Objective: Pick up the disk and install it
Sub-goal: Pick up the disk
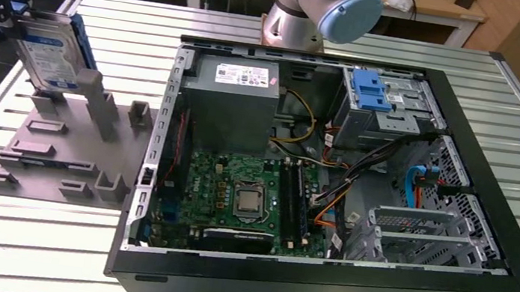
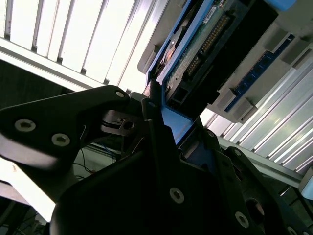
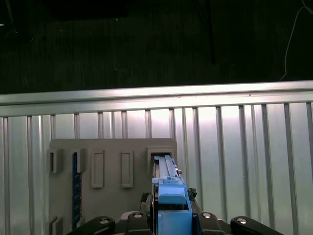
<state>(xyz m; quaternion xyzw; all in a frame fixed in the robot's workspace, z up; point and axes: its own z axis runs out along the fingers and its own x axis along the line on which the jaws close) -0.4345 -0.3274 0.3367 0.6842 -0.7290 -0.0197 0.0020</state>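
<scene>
The disk (image 1: pixel 51 52) stands on edge at the exterior view's far left, its white-and-blue label facing the camera and its blue carrier frame along one side. My gripper (image 1: pixel 16 7) is shut on its upper end from above. The disk's lower end is at the upright posts of the grey fixture (image 1: pixel 69 143); I cannot tell whether it still touches them. The second wrist view shows the disk's circuit-board side (image 2: pixel 205 44) and the blue frame held between my black fingers (image 2: pixel 152 117). In the first wrist view the blue frame edge (image 3: pixel 170 193) runs toward a fixture slot (image 3: pixel 159 157).
An open black computer case (image 1: pixel 491 222) lies at the exterior view's right, holding a motherboard (image 1: pixel 238 196), a grey metal box with a white sticker (image 1: pixel 233 101) and a drive bay with a blue latch (image 1: pixel 372 93). The arm's base (image 1: pixel 313 9) stands behind it. The table is slatted metal (image 1: pixel 15 242).
</scene>
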